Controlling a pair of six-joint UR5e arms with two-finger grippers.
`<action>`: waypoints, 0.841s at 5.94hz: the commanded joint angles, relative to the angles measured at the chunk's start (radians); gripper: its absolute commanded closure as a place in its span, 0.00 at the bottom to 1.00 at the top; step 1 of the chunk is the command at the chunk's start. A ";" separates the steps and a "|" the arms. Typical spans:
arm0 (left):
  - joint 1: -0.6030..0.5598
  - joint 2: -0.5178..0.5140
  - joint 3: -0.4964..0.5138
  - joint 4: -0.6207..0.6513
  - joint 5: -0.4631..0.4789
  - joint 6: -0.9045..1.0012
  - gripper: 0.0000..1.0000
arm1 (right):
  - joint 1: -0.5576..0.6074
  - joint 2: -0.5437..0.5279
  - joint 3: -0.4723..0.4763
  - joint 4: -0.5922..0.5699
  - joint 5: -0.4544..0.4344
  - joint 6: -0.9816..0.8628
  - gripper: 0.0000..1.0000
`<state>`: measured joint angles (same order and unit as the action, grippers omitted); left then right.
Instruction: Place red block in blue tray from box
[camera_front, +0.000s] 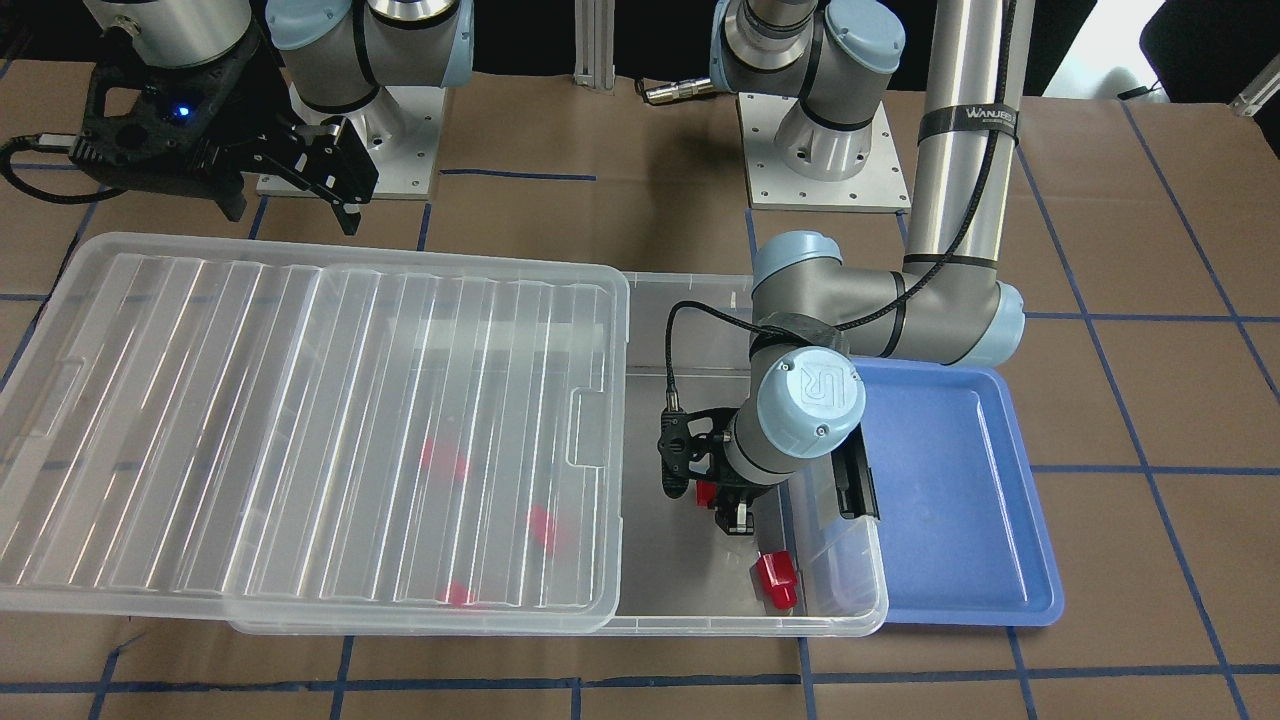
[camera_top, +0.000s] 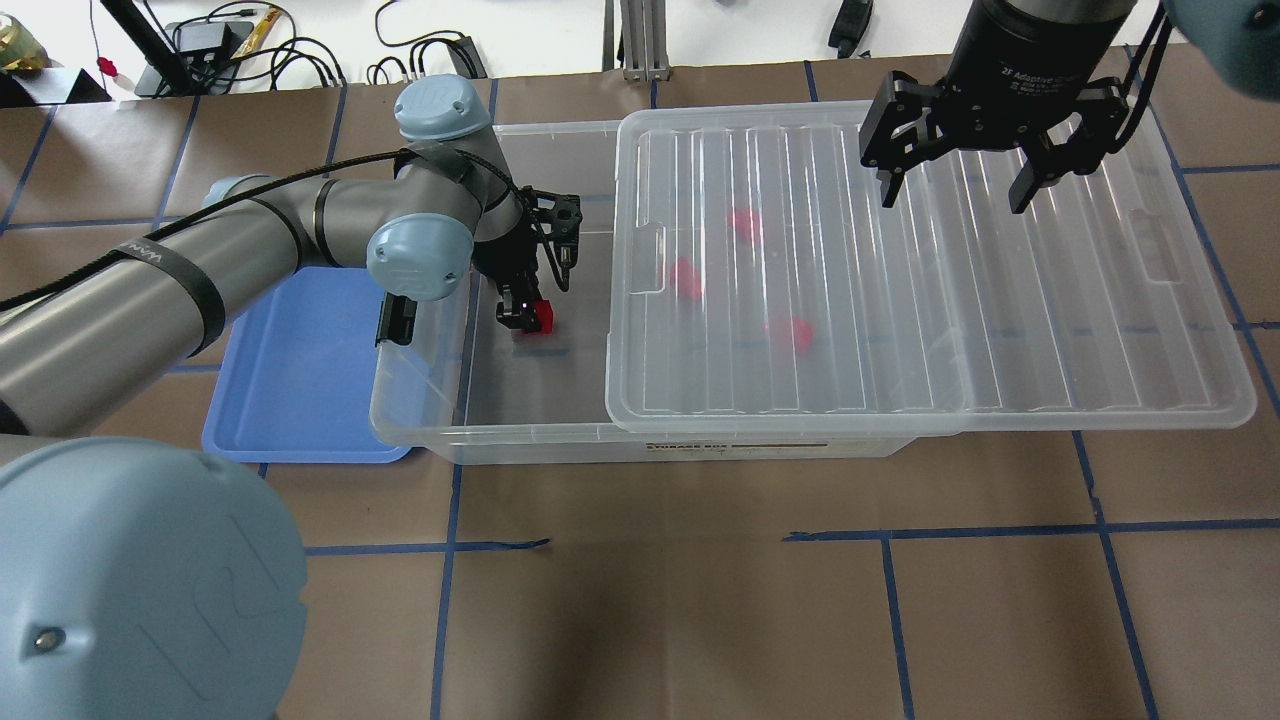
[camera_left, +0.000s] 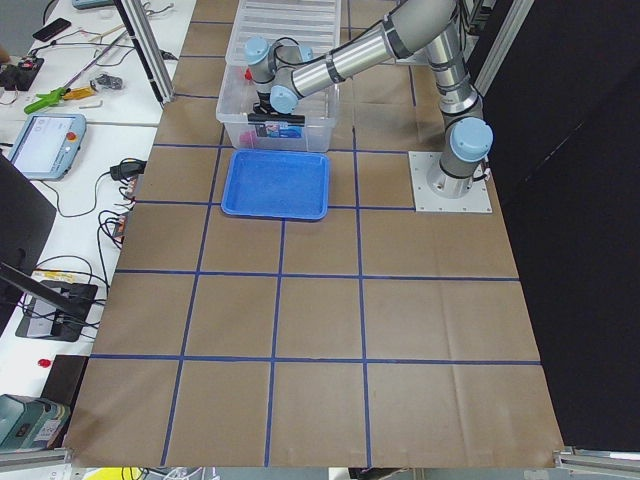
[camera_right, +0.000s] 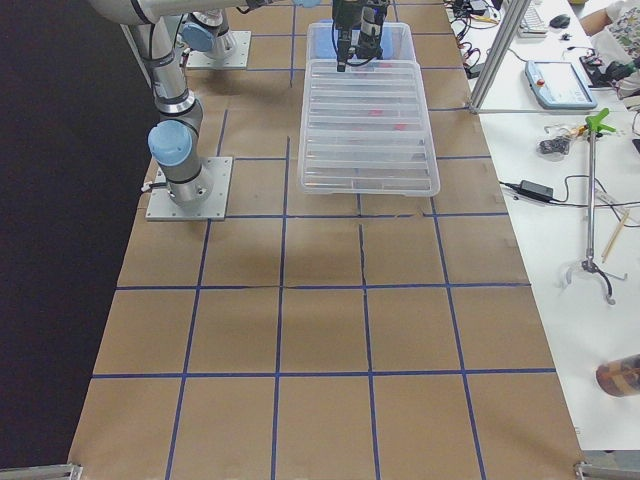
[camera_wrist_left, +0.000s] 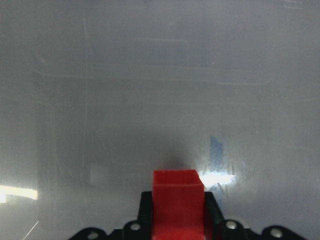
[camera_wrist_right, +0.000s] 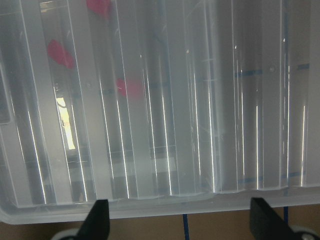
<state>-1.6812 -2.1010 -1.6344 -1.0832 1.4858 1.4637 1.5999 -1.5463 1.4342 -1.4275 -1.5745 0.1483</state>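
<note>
My left gripper (camera_top: 530, 315) reaches into the uncovered end of the clear box (camera_top: 520, 432) and is shut on a red block (camera_wrist_left: 177, 197), just above the box floor. The same block shows in the front view (camera_front: 706, 493). Another red block (camera_front: 775, 580) lies in the box corner near the black clip (camera_front: 858, 485). Three more red blocks (camera_top: 686, 278) show blurred under the ribbed lid (camera_top: 950, 300). The blue tray (camera_top: 300, 380) sits beside the box's clip end with nothing in it. My right gripper (camera_top: 952, 195) hangs open above the lid.
The lid (camera_front: 250, 420) is slid sideways and overhangs the box's far end. The left arm's wrist (camera_front: 810, 395) hangs over the box wall next to the tray (camera_front: 960, 500). Brown paper with blue tape lines covers the table.
</note>
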 joint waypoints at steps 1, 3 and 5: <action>0.000 0.073 0.033 -0.100 0.011 -0.016 0.94 | 0.000 -0.002 -0.001 -0.002 0.001 0.001 0.00; 0.017 0.239 0.120 -0.351 0.016 -0.014 0.94 | 0.000 -0.002 0.000 -0.004 0.002 -0.001 0.00; 0.227 0.292 0.133 -0.414 0.010 0.063 0.95 | 0.002 -0.002 0.000 -0.002 0.002 -0.001 0.00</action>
<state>-1.5519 -1.8334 -1.5059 -1.4725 1.4982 1.4809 1.6005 -1.5477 1.4334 -1.4299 -1.5732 0.1473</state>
